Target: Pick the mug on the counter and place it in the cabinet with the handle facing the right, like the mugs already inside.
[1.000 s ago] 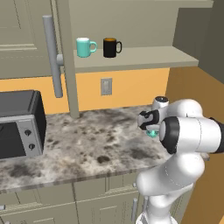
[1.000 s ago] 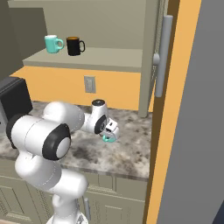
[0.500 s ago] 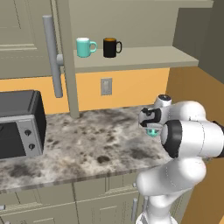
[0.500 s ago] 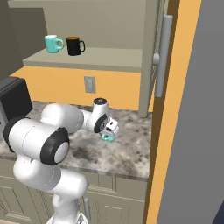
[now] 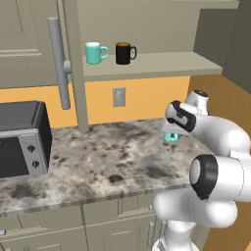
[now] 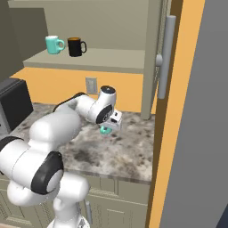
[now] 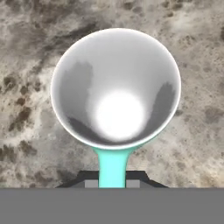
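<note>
The mug (image 7: 115, 89) is held upright above the surface (image 5: 108, 157), below the cabinet (image 5: 162, 63) shelf and to the right of the black microwave (image 5: 22, 139). The tool (image 7: 113, 183) is above it, looking down into its white interior, and is closed narrow on the teal handle (image 7: 113, 168) (a grip there probably lets the arm steer which way the loop faces). On the shelf wait 2 mugs (image 5: 110, 53), handles to the right, with bare shelf beside them for this 1

Teal mug (image 5: 171, 138) held above counter (image 5: 98, 157), arm above, two mugs (image 5: 110, 53) on shelf
</note>
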